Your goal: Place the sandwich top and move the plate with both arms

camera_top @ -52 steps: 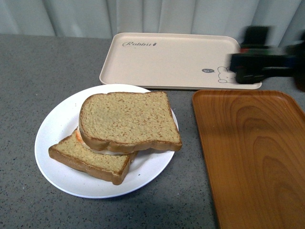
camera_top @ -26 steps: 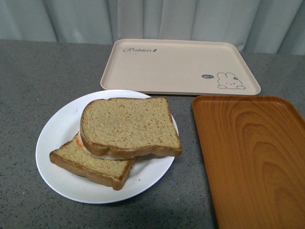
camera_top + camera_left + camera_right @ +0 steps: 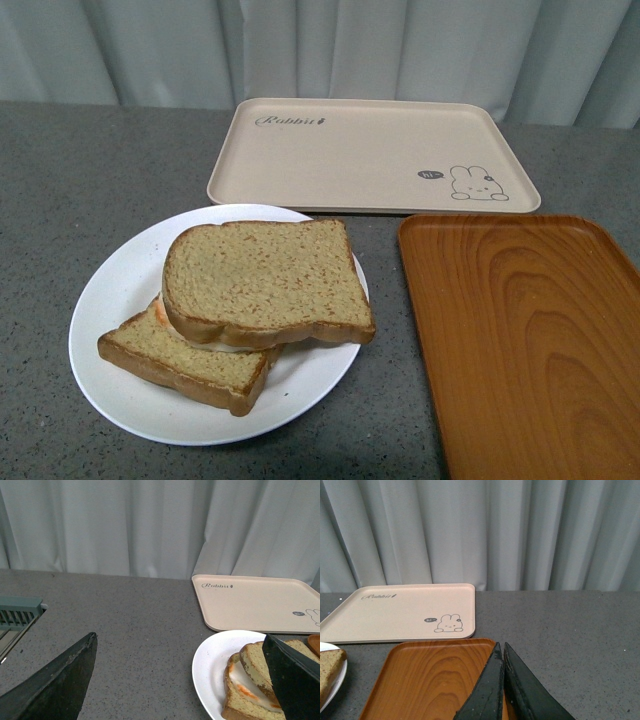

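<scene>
The sandwich top (image 3: pixel 265 280), a thick tan-brown bread slice, lies skewed on the lower slice with the egg, on the white plate (image 3: pixel 110 290). The plate sits on the grey table at front left. Neither gripper shows in the front view. In the left wrist view the left gripper (image 3: pixel 182 642) is open and empty, its fingers spread wide over the table, one finger (image 3: pixel 295 680) in front of the sandwich (image 3: pixel 250 672) and the plate (image 3: pixel 212 660). In the right wrist view the right gripper (image 3: pixel 501 647) is shut and empty, above the right edge of the wood-grain tray (image 3: pixel 430 680).
A beige rabbit-print tray (image 3: pixel 370 150) lies at the back of the table. An orange-brown wood-grain tray (image 3: pixel 525 340) lies at the right, close to the plate. Grey curtains hang behind. A grey vent (image 3: pixel 17 617) shows at the table's left in the left wrist view.
A black gripper seen blurred at the upper right one second ago has left the front view. The whole front view has shifted slightly down. The sandwich and plate keep their arrangement.
</scene>
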{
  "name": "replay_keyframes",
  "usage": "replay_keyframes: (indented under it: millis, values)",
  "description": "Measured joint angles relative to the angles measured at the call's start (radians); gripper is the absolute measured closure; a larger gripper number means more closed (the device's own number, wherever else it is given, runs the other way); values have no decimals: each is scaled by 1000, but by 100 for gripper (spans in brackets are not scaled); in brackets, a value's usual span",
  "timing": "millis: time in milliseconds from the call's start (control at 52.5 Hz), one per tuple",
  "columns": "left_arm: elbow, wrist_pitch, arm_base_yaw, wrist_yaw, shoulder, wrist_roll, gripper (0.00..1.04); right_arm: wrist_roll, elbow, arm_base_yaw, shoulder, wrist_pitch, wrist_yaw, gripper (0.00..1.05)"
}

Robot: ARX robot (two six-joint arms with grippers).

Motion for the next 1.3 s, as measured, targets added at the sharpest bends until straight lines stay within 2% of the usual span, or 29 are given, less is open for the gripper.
replay_keyframes:
  millis: [57, 305, 362, 381, 477, 515, 667, 953, 1182, 1296]
  values:
    - [0, 0, 0, 0, 0, 0, 6, -1, 0, 0, 0, 0, 0, 101]
    - [0, 0, 0, 0, 0, 0, 6, -1, 0, 0, 0, 0, 0, 44]
    - [38, -116, -3, 30, 53, -166, 6, -1, 0, 0, 0, 0, 0, 32]
    - [51, -158, -12, 23, 97, -304, 6, -1, 0, 0, 0, 0, 0, 27]
    - [51, -99, -68, -24, 224, -692, 6, -1, 0, 0, 0, 0, 0, 7]
    - [52, -51, -90, -37, 274, -799, 6, -1, 0, 0, -1, 0, 0, 8]
    - [67, 156, -124, -63, 498, -948, 6, -1, 0, 0, -1, 0, 0, 9]
    - [163, 534, -27, -51, 997, -1031, 6, -1, 0, 0, -1, 0, 0, 9]
    - [256, 688, -7, -55, 1288, -1051, 6, -1, 0, 0, -1, 0, 0, 9]
    - [298, 713, -10, -63, 1408, -1061, 6, -1, 0, 0, -1, 0, 0, 9]
